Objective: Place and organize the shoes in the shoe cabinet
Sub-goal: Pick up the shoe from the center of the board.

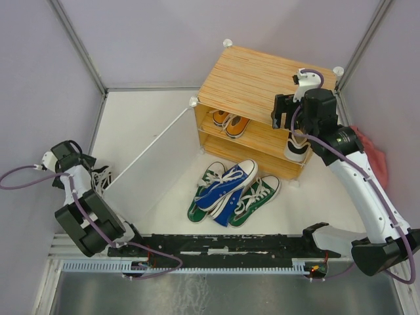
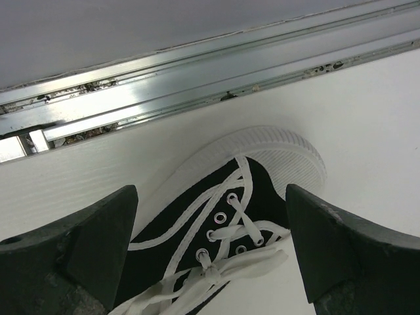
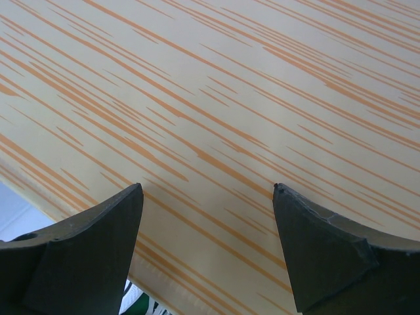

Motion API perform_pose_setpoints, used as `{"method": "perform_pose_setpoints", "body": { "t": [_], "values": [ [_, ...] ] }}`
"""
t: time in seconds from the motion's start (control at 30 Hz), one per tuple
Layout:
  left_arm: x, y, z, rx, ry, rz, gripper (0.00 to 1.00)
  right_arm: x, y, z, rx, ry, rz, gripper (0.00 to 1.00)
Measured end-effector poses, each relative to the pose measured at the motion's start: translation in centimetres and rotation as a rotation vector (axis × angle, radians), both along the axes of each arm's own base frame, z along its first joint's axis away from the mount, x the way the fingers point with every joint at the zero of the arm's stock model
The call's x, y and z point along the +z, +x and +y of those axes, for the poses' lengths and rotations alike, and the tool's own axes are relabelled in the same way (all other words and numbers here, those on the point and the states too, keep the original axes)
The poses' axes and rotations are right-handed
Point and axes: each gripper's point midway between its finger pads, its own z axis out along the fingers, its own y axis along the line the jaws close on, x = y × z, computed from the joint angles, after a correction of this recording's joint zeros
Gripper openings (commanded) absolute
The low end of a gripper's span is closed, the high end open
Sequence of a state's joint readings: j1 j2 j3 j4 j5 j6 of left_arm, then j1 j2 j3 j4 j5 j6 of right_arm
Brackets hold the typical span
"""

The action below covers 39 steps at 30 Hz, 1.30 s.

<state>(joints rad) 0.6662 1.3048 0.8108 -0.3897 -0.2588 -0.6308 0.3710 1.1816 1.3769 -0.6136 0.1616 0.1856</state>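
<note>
Near left, the left gripper (image 2: 210, 190) hangs wide open and empty over a black canvas shoe (image 2: 259, 197), whose ribbed white rubber toe points at the metal rail (image 2: 164, 85). Mid-table, the blue shoes (image 1: 226, 187) and green shoes (image 1: 256, 195) lie heaped, long axes diagonal. Farthest, the right gripper (image 3: 207, 187), jaws wide and empty, hovers over the striped wooden cabinet (image 1: 262, 79), with orange shoes (image 1: 230, 123) on its upper shelf.

black sneaker (image 2: 223, 216): heel end cut off by bottom edge | orange sneakers (image 1: 236, 126): partly hidden under cabinet top (image 1: 262, 79)
</note>
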Motion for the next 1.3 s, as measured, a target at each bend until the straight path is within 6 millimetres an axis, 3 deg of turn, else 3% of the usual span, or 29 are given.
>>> {"method": "perform_pose_setpoints", "body": {
  "t": [0.27,0.43,0.7,0.8,0.87,0.9,0.93,0.97,1.13,1.3],
  "values": [
    [-0.8,0.1,0.0,0.005,-0.031,-0.006,0.99,0.0,0.0,0.0,-0.001,0.001,-0.003,0.88],
    [-2.2,-0.5,-0.5,0.006,-0.047,0.014,1.00,-0.1,0.0,0.0,-0.001,0.005,-0.011,0.88],
    [-4.6,-1.3,-1.7,-0.009,-0.094,0.040,0.88,0.0,0.0,0.0,-0.005,0.017,-0.019,0.88],
    [-4.9,-1.1,-1.9,-0.021,-0.102,0.030,0.74,0.1,0.0,0.0,-0.006,0.018,-0.020,0.88],
    [-5.1,-1.0,-1.8,-0.026,-0.107,0.031,0.58,0.1,0.0,0.0,-0.006,0.020,-0.022,0.88],
    [-5.3,-1.0,-1.8,-0.030,-0.108,0.036,0.38,0.1,0.0,0.0,-0.006,0.020,-0.025,0.88],
    [-5.4,-0.9,-1.6,-0.035,-0.107,0.032,0.28,0.1,0.0,0.0,-0.006,0.021,-0.025,0.88],
    [-5.3,-0.6,-1.5,-0.042,-0.105,0.022,0.07,0.1,0.0,0.0,-0.006,0.021,-0.027,0.88],
    [-4.8,0.6,-1.5,-0.092,-0.094,-0.021,0.03,0.1,-0.1,0.0,-0.008,0.028,-0.034,0.88],
    [-3.8,1.7,-3.0,-0.162,-0.140,-0.090,0.03,0.2,-0.2,0.0,-0.008,0.032,-0.036,0.87]
  ]
}}
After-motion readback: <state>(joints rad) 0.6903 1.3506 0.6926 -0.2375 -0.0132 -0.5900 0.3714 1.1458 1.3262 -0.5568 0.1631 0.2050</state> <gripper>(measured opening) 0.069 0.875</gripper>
